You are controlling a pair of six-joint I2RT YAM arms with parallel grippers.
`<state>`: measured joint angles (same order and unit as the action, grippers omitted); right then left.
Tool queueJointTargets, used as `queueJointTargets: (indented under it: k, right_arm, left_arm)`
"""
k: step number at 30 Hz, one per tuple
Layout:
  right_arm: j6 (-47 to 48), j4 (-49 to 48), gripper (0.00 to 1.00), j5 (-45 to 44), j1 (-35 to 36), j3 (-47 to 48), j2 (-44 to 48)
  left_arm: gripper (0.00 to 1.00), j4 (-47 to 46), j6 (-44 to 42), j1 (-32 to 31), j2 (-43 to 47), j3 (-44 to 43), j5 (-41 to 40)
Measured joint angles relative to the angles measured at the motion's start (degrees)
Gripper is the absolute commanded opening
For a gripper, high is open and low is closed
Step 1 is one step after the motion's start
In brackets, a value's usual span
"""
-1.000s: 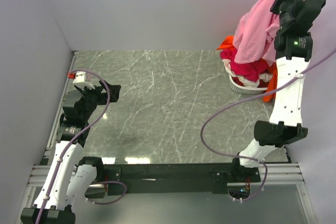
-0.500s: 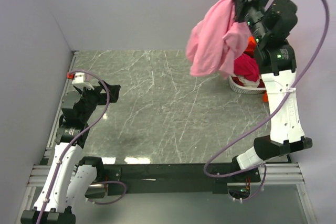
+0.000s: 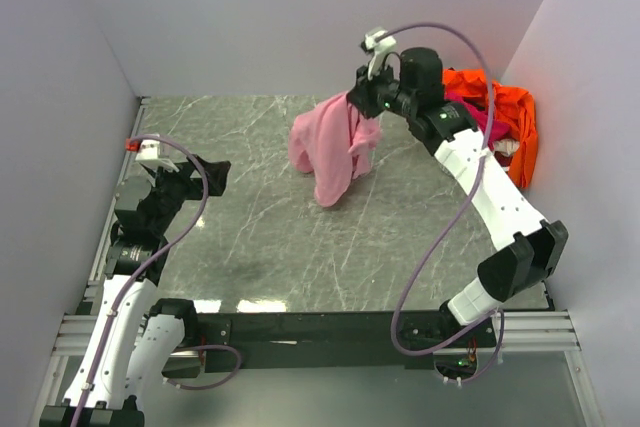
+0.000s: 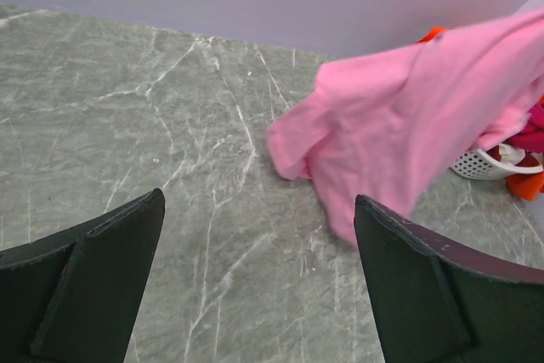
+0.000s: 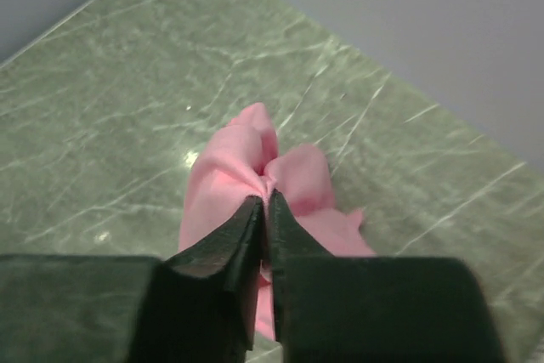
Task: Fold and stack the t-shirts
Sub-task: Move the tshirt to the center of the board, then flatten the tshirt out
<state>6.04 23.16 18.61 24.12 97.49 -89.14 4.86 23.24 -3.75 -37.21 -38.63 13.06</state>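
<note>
Left gripper (image 3: 205,175) sits over the left side of the table (image 3: 250,237), close to the left wall. Its jaws are spread wide apart with nothing between them. In the left wrist view, the two dark fingers (image 4: 93,282) frame bare marbled grey surface, and neither touches any cloth.

Near the middle of the table, toward the rear wall, the light pink t-shirt (image 3: 330,147) hangs in a bunched, unfolded mass. Its upper edge is gathered to a point at the right, and its lower end droops toward the surface. Whether that lower end touches the table cannot be told.

The right gripper (image 3: 362,107) is clenched on the gathered upper edge of the light pink t-shirt. In the right wrist view, the fingertips (image 5: 246,218) are pressed together with a pinch of pink cloth between them, and the rest of the garment falls away below. The right arm reaches from its base at the near right corner diagonally across to this point.

At the far right rear corner stands the white basket (image 4: 480,163). The orange t-shirt (image 3: 512,117) is draped over it and down its right side. The magenta t-shirt (image 3: 478,107) lies bunched in the basket, mostly hidden behind the right arm.
</note>
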Motion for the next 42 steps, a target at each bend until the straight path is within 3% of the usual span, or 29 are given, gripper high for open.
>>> queueJointTargets:
  k: [2,3,5,6,8,11,18,29,35,42]
  right_arm:
    - [-0.07,-1.18,0.25,1.31,-0.02,-4.00,0.00]
    - [0.07,-1.64,0.36,1.79,-0.09,-5.92,0.00]
    - [0.70,-2.12,0.48,2.14,-0.13,-9.20,-0.04]
    - [1.20,-2.01,0.62,2.19,-0.15,-10.54,-0.09]
    - [2.25,-1.62,0.78,2.32,-0.37,-12.07,-0.35]
    - [3.89,-1.20,0.93,4.02,-1.88,-13.27,-0.33]
    - [7.76,0.42,0.99,9.75,-7.43,-21.75,5.14]
    - [9.88,-2.47,1.00,21.09,-15.78,-38.95,23.43]
    - [7.58,-4.31,0.99,25.79,-21.59,-42.64,24.30]
    - [6.60,-4.55,0.98,27.61,-22.40,-42.71,24.28]
  left_arm:
    - [0.99,-0.22,0.02,0.00,-0.02,0.00,0.72]
    - [0.99,-0.39,0.02,0.00,-0.02,0.00,1.07]
    - [0.99,-0.79,0.02,0.00,-0.02,0.00,1.68]
    - [1.00,-0.90,0.02,0.00,-0.02,0.00,2.10]
    - [0.99,-1.05,0.02,0.00,-0.09,0.00,2.91]
    - [0.99,-1.20,0.02,-0.02,-0.42,0.00,4.35]
    - [1.00,-1.42,0.02,-0.02,-2.84,0.00,8.68]
    - [0.99,-1.62,0.02,-2.05,-9.40,0.00,14.36]
    - [0.99,0.42,-0.26,-9.29,-14.64,-0.57,13.66]
    - [0.96,4.92,-0.42,-20.76,-22.32,-6.58,8.61]
